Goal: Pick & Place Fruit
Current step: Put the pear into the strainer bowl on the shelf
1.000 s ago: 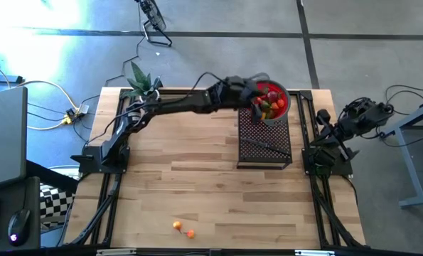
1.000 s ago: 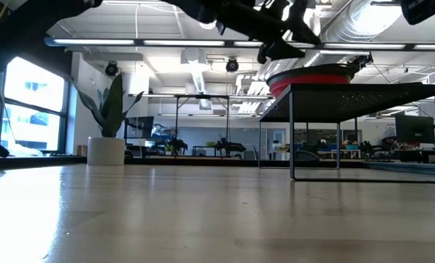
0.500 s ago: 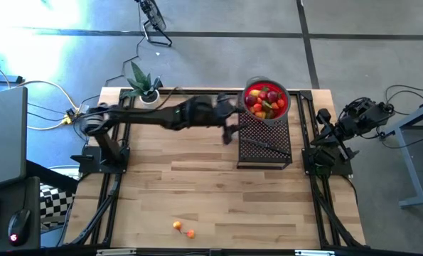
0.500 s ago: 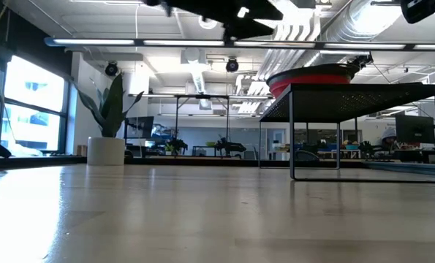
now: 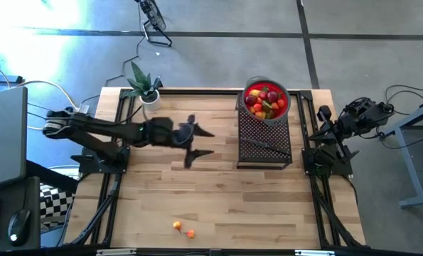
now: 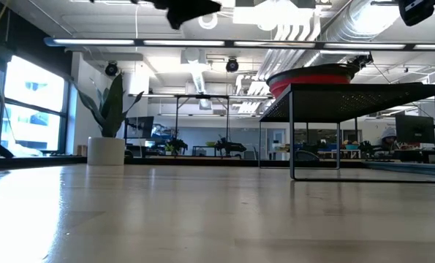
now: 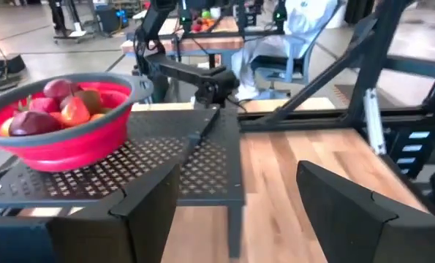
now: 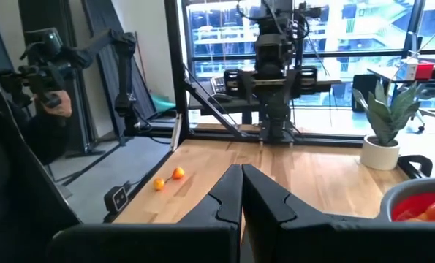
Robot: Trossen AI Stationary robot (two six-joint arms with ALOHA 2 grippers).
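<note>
1. Your tabletop (image 5: 218, 192) is pale wood planks framed by black rails; a potted plant (image 5: 141, 84) sits at its far left corner.
2. Most fruit (image 5: 266, 100) fills the red bowl (image 5: 285, 108) on the black mesh stand (image 5: 264, 142); two orange fruits (image 5: 182, 229) lie near the front edge.
3. Your left gripper (image 5: 195, 145) hovers mid-table, jaws wide apart, holding nothing.
4. Your right gripper (image 8: 240, 191) is parked at the right edge, jaws closed together, empty.
5. Beyond the tabletop you see large windows and ceiling ducts.

Glossy fruit (image 5: 266, 102); perforated metal rack (image 5: 264, 139); wood table (image 5: 218, 199).
</note>
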